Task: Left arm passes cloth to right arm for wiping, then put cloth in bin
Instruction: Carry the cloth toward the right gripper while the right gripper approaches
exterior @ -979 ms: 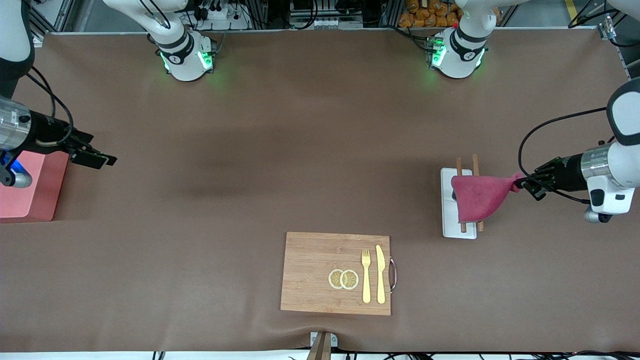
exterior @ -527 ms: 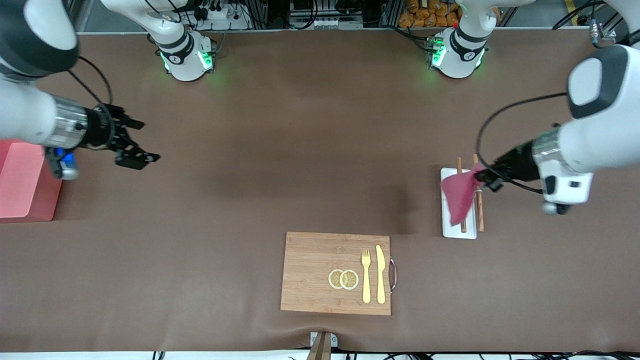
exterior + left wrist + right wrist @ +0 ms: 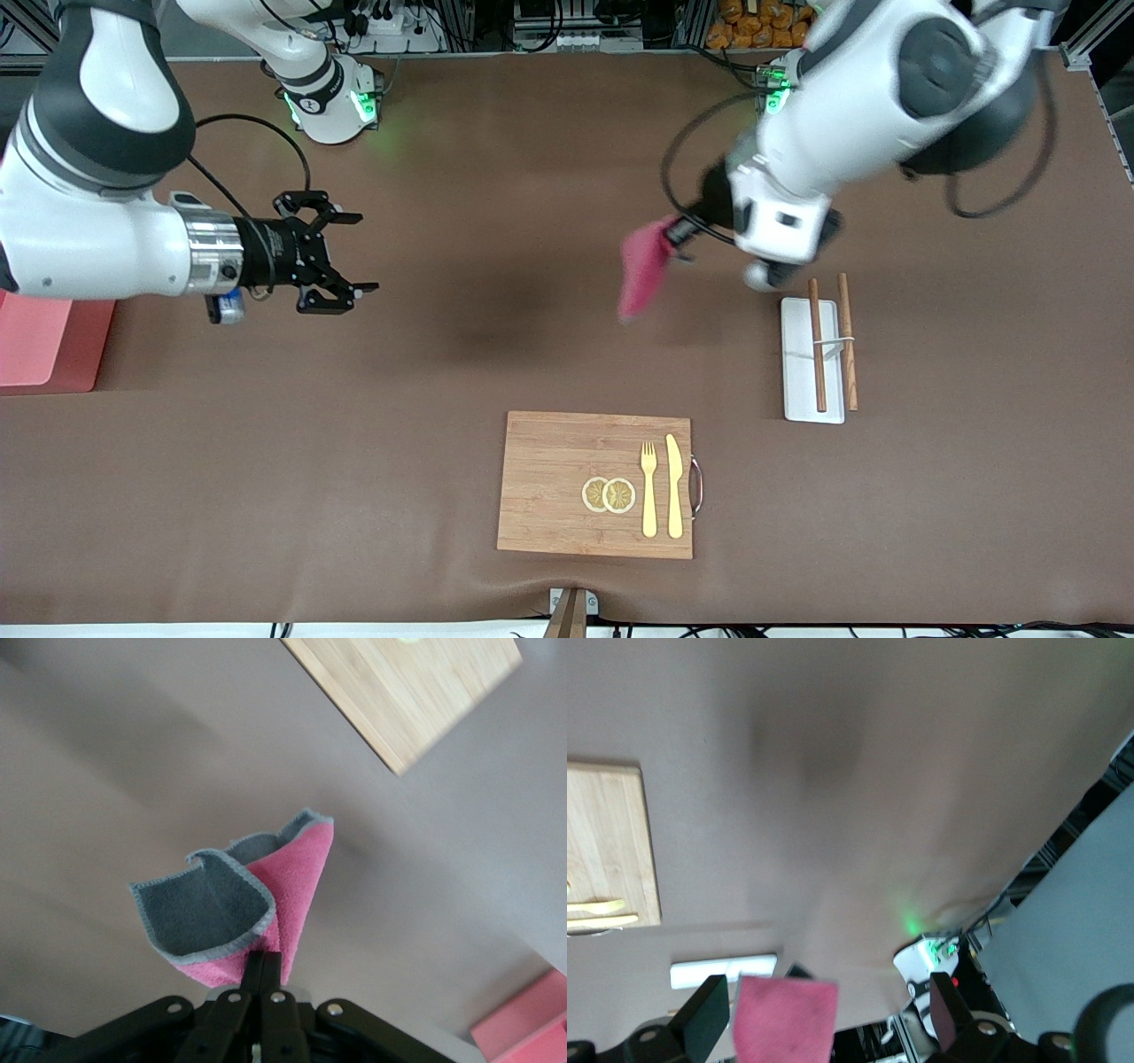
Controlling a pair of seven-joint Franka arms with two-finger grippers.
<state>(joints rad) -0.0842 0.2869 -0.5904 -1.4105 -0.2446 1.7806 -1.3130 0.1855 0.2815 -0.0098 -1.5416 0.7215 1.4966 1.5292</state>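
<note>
While the left gripper (image 3: 678, 232) pinches one corner, the cloth (image 3: 641, 268) dangles limp above the bare tabletop (image 3: 532, 177).
Light, floppy fabric: I'd expect the right gripper (image 3: 341, 261), jaws spread wide and empty, to take a loose hanging edge.

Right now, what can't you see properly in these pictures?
- The bin: the front view's edge and the right arm cut it off, so its inside is hidden.
- The cloth: blurred in the front view; the left gripper hides the pinched corner in the left wrist view.
- The white chopstick tray: only a blurry strip in the right wrist view.
- The cutting board: cropped in both wrist views.
</note>
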